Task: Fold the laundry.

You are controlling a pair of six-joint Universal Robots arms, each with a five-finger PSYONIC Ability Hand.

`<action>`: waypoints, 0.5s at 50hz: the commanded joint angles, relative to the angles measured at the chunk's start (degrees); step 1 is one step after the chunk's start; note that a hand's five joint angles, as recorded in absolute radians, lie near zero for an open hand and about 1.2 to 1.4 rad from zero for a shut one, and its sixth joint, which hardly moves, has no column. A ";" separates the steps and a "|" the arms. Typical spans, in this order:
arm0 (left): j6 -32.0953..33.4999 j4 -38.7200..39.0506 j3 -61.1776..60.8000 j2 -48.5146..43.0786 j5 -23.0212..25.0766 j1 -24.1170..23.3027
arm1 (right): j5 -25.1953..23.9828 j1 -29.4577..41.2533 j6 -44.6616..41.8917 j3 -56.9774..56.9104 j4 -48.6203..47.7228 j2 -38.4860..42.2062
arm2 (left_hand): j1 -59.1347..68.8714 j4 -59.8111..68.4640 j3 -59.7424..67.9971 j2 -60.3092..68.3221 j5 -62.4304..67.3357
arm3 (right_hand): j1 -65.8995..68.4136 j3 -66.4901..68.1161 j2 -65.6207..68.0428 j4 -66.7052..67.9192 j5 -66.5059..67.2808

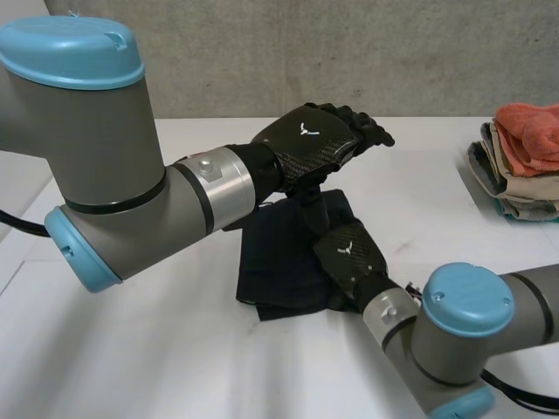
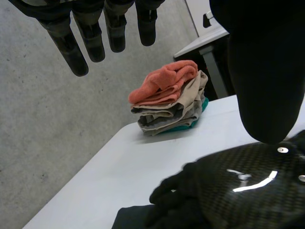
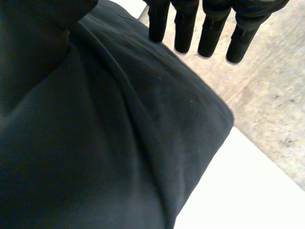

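In the middle of the white table (image 1: 175, 349) lies the dark cloth (image 1: 279, 271), already doubled into a thick packet, as I judge. The right hand (image 1: 349, 251) lies on its edge at about 4 o'clock, fingers straight and gripping nothing. The left hand (image 1: 316, 140) hangs above the cloth at 12 o'clock, fingers straight, apart and empty.

To fold well, the right hand should pin the packet flat while the left comes down to the far edge, takes all layers together and draws them over evenly, so that no ridge is left.

The right wrist view shows a long crease (image 3: 138, 124) running across the cloth under the palm, while the head view gives that area as one flat dark patch. Whether the palm really presses is not clear to me. The left wrist view gives the layers of the stack of folded laundry (image 2: 167, 102), which stands at 2 o'clock from the cloth, well apart.
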 commanded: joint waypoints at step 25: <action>-0.53 4.80 -0.25 6.86 -3.97 2.09 | -0.28 -16.55 6.38 -32.89 -2.86 -4.89 | 2.54 1.10 1.51 1.17 0.91 | 64.95 64.47 64.81 64.49 64.25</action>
